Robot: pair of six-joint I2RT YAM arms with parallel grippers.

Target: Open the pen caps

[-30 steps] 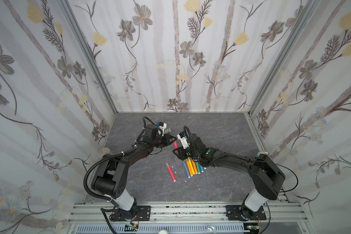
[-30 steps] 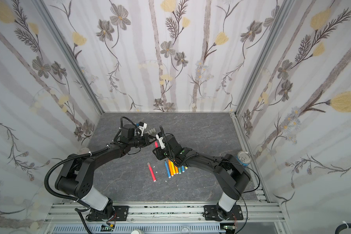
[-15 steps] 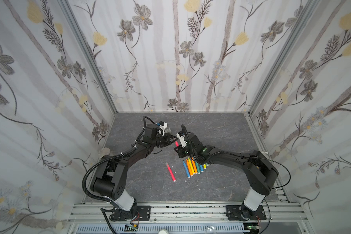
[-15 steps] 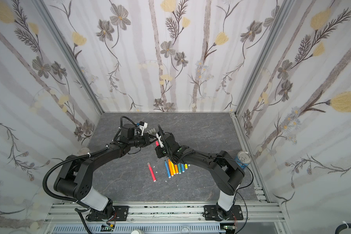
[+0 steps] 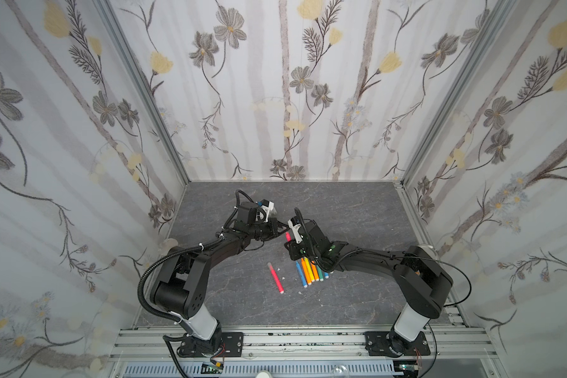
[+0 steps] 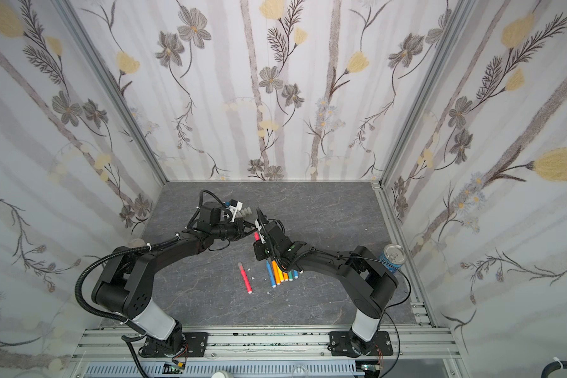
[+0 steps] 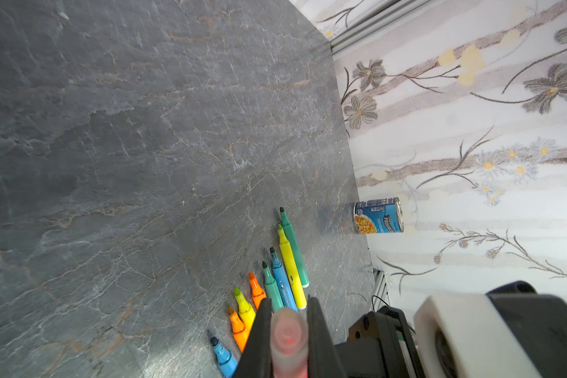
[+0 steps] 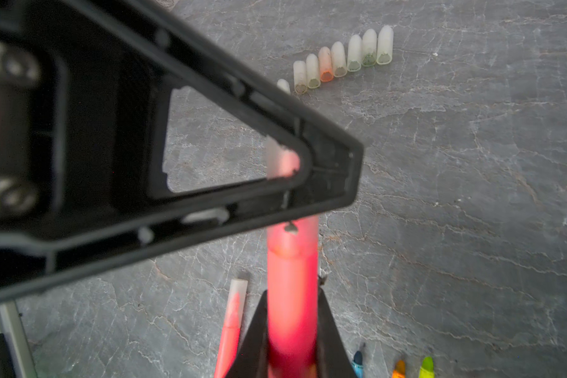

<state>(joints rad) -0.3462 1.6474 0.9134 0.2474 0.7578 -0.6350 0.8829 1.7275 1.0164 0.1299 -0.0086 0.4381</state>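
My left end effector point(image 7: 288, 340) is pinched narrow on the cap point(image 7: 288, 327) of a red pen point(image 8: 292, 294), and my right end effector point(image 8: 292, 347) is closed on that pen's barrel. The two meet above the middle of the table point(image 5: 357, 212), with the pen held clear of the surface between them and the cap on its tip. The table is dark grey slate run through with pale and rusty veins, matte and flat. Toward its back, near my left wrist, a row of loose caps point(image 8: 341, 59) lies side by side. Toward the front, partly under my right arm, the open pens point(image 7: 275, 288) lie fanned together with bare tips: blue, orange, yellow and green. A pink pen point(image 5: 275, 278), its cap on, lies alone just to their left. A soup can point(image 6: 391, 258) stands at the table's right edge, by the wall. Three tall walls point(image 5: 292, 98) close the space, papered white with grey and yellow flowers on long stems. An aluminium rail point(image 5: 292, 340) carrying both my bases runs along the front.
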